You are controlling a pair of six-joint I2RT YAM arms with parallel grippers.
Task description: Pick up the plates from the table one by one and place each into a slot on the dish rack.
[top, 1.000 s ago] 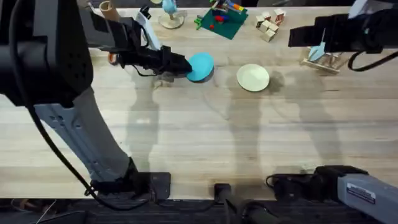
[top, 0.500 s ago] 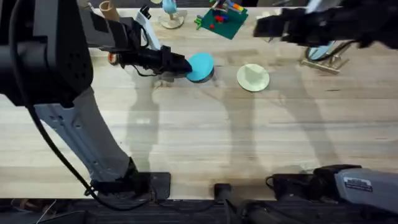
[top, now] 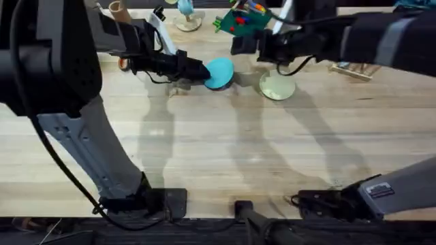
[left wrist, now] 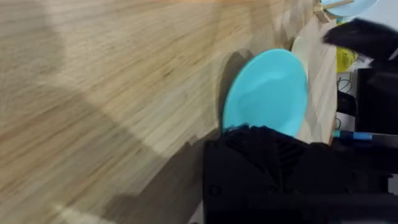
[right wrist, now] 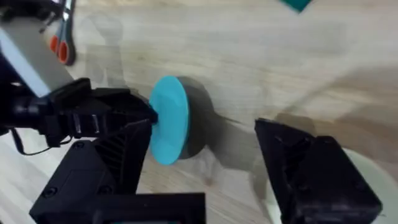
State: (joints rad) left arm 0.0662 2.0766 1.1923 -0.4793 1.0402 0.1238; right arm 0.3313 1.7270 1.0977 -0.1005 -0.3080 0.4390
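Near the counter's point(top: 204, 156) far edge: left gripper point(top: 199, 71) clamped on the turquoise plate point(top: 220, 72), tilted up. Right gripper point(right wrist: 205, 168) spread wide nearing the turquoise plate; cream plate point(top: 278, 87) still lying flat. Dish rack point(top: 352, 68) far right; both plates left to slot.

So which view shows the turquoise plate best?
The left wrist view: the turquoise plate shows nearly its whole face, gripped at one edge. The right wrist view shows it edge-on and tilted off the table; overhead, the left end effector covers part of it.
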